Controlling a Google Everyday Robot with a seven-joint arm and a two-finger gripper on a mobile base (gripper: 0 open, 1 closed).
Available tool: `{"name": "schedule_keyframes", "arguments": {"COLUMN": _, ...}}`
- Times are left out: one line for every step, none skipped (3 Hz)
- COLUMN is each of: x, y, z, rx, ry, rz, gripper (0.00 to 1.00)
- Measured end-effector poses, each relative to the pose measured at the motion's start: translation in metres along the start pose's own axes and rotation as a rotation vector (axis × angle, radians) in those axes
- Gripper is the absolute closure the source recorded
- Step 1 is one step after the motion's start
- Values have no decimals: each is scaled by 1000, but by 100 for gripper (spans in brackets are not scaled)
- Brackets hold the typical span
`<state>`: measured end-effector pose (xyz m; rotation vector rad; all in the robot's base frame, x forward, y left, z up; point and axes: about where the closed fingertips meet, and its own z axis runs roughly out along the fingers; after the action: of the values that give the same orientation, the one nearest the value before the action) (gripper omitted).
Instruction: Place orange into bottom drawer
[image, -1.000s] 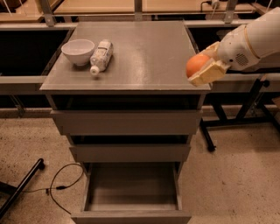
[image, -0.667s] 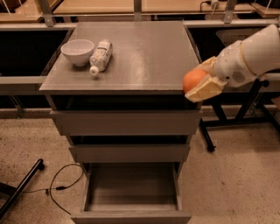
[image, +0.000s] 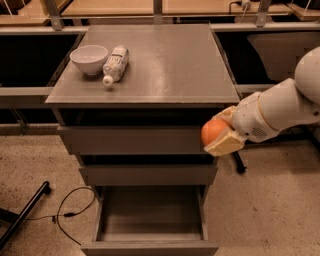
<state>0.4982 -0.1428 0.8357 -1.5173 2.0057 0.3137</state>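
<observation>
The end effector (image: 223, 134) is squeezing the orange (image: 212, 131), out by the right end of the top drawer (image: 130, 140). Below, the bottom drawer (image: 150, 212) is open.

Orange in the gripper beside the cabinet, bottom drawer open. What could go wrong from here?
The gripper holds the orange by the right front edge of the cabinet, level with the top drawer; lowering it carelessly could knock the middle drawer front.
The bottom drawer lies open well below and off to the side; released now, the orange would likely miss it or bounce out.
</observation>
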Motion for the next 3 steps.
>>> {"name": "schedule_keyframes", "arguments": {"x": 10, "y": -17, "z": 27, "rx": -4, "ry": 40, "rz": 42, "gripper": 100}}
{"name": "schedule_keyframes", "arguments": {"x": -13, "y": -56, "z": 54, "rx": -1, "ry": 65, "rz": 59, "gripper": 100}}
{"name": "schedule_keyframes", "arguments": {"x": -30, "y": -87, "z": 78, "rx": -5, "ry": 73, "rz": 60, "gripper": 100}}
